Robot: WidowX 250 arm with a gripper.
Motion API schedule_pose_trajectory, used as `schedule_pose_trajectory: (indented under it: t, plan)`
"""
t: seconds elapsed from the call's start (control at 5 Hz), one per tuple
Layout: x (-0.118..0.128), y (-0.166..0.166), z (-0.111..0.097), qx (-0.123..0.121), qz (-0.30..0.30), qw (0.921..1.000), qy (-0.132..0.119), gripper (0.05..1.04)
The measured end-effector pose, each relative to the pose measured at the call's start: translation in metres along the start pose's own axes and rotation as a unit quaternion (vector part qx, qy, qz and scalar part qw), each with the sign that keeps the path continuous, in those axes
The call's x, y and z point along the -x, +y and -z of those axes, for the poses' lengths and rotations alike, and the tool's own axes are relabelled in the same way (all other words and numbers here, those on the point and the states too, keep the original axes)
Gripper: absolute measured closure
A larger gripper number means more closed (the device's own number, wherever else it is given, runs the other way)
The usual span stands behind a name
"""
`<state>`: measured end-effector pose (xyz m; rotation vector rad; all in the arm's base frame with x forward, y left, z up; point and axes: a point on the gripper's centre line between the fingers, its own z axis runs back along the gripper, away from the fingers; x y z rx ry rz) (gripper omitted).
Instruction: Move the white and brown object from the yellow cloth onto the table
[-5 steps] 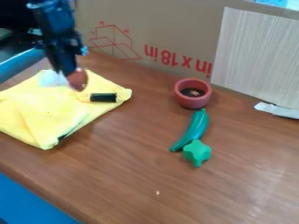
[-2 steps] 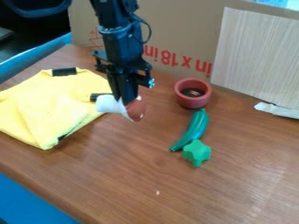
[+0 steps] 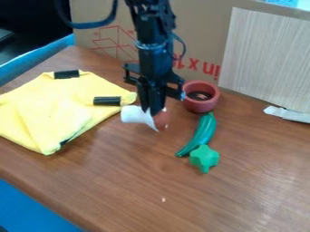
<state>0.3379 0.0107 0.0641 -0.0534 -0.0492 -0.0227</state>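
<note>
The claw (image 3: 152, 111) is closed on the white and brown object (image 3: 138, 115), between the yellow cloth (image 3: 54, 108) and the reddish bowl (image 3: 200, 105). Farther out to the claw's lower right, a green pepper-like piece (image 3: 205, 131) and a green star-like piece (image 3: 204, 158) lie on the counter (image 3: 130, 190).

Wood-grain table (image 3: 236, 195) — smooth, glossy
</note>
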Motion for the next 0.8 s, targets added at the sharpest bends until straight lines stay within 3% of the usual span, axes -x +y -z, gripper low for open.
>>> schedule_pose_trajectory:
  t: [0.2, 0.4, 0.6, 0.8]
  plan:
    - [-0.003, 0.003, -0.002, -0.027, -0.020, 0.9994, 0.007, 0.775]
    - [0.002, 0.011, -0.033, -0.005, -0.038, 0.9988, -0.030, 0.489]
    - [0.014, 0.029, -0.082, 0.024, -0.062, 0.9954, -0.070, 0.208]
    - [0.023, 0.043, -0.129, 0.062, -0.054, 0.9927, -0.088, 0.079]
